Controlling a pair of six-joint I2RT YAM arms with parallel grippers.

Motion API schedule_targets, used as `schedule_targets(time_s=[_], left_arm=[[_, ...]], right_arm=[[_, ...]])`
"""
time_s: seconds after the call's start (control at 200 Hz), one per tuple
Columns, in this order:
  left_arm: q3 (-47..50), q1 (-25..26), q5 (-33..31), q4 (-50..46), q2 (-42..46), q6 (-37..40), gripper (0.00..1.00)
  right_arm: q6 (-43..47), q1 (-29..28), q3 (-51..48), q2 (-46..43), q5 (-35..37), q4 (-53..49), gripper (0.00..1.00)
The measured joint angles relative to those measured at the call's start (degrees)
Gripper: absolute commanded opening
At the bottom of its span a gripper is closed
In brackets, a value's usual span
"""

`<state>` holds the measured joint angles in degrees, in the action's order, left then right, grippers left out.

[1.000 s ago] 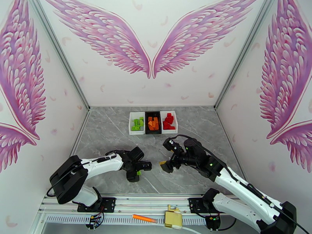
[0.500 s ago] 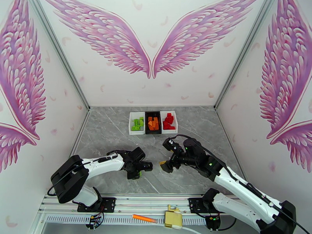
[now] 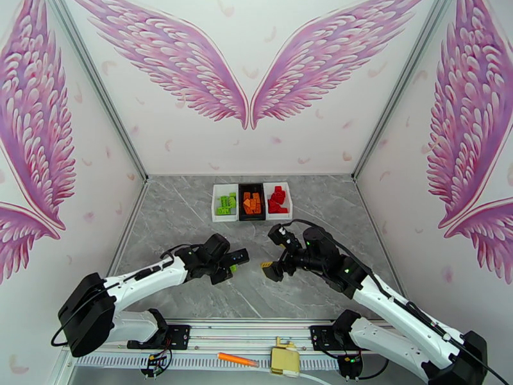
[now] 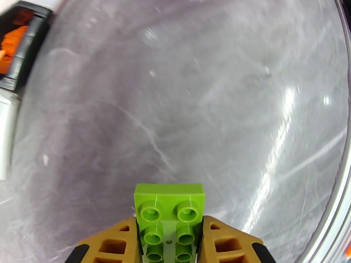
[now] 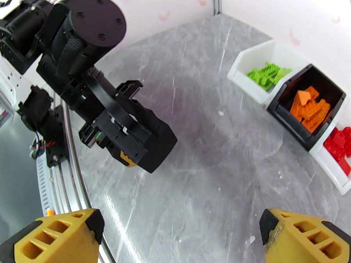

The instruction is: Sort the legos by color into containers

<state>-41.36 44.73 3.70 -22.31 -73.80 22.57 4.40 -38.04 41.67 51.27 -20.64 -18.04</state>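
Observation:
A bright green lego (image 4: 169, 211) is pinched between the tan fingers of my left gripper (image 4: 170, 226), lifted above the grey table; from the top view that gripper (image 3: 234, 261) hovers left of centre with a bit of green (image 3: 232, 268) at its tip. My right gripper (image 3: 268, 269) stands open and holds nothing, its yellow fingertips (image 5: 57, 235) wide apart. The containers form a row at the back: a white one (image 3: 215, 210) with green legos (image 5: 267, 73), a black one (image 3: 240, 201) with orange legos (image 5: 309, 108), and a white one (image 3: 289, 203) with red legos (image 5: 340, 147).
The left arm's black wrist (image 5: 109, 115) lies close in front of the right gripper. An orange pen-like stick (image 3: 237, 360) and a tan connector (image 3: 284, 360) rest on the front rail. Bare marbled table (image 3: 186, 219) lies between the arms and the containers.
The left gripper shut on the green lego, then rose. The right arm held still.

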Motion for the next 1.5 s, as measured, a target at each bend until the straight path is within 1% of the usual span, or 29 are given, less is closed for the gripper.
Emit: schedule_targets(time_s=[0.165, 0.305, 0.38, 0.51, 0.635, 0.73, 0.9, 1.064, 1.264, 1.419, 1.499], left_arm=[[2.27, -2.97, -0.92, 11.30, 1.36, -8.04, 0.23], [2.58, -7.82, -1.90, 18.82, 1.42, -16.33, 0.23], [2.38, -10.32, -2.08, 21.81, 0.31, -20.35, 0.22], [-1.03, -13.20, -4.42, 22.38, -5.44, -27.04, 0.21], [-9.51, -14.78, -8.33, 19.82, -13.31, -31.36, 0.21], [-15.80, -15.67, -10.88, 18.56, -18.05, -33.11, 0.21], [-25.77, -17.55, -13.35, 16.98, -25.40, -34.64, 0.21], [-36.65, -20.11, -13.90, 15.21, -34.01, -35.89, 0.21], [-45.33, -22.12, -13.81, 13.38, -41.94, -36.54, 0.22], [-49.05, -22.60, -13.20, 11.69, -45.99, -36.74, 0.28], [-49.44, -22.84, -12.26, 11.43, -46.97, -36.72, 0.35]], right_arm=[[-1.64, 0.00, 0.00, -0.13, 1.79, 6.38, 0.99], [-2.32, 0.00, 0.00, 2.29, 3.52, 10.75, 0.99], [-2.95, 0.00, 0.20, 4.48, 4.26, 12.94, 0.99], [-3.37, 0.00, 2.80, 9.84, 4.57, 14.99, 0.99], [-3.82, 0.00, 5.60, 14.14, 4.55, 16.81, 0.99], [-4.50, 0.00, 6.86, 16.26, 4.55, 18.12, 0.99], [-4.83, 0.00, 8.07, 17.55, 4.57, 18.99, 0.99], [-4.83, 0.00, 8.24, 17.57, 4.79, 19.17, 0.99], [-4.83, 0.00, 8.28, 18.64, 5.86, 19.15, 0.99], [-4.83, 0.00, 8.96, 19.65, 6.88, 18.91, 0.99], [-4.83, 0.00, 9.44, 19.78, 7.21, 18.93, 0.99]])
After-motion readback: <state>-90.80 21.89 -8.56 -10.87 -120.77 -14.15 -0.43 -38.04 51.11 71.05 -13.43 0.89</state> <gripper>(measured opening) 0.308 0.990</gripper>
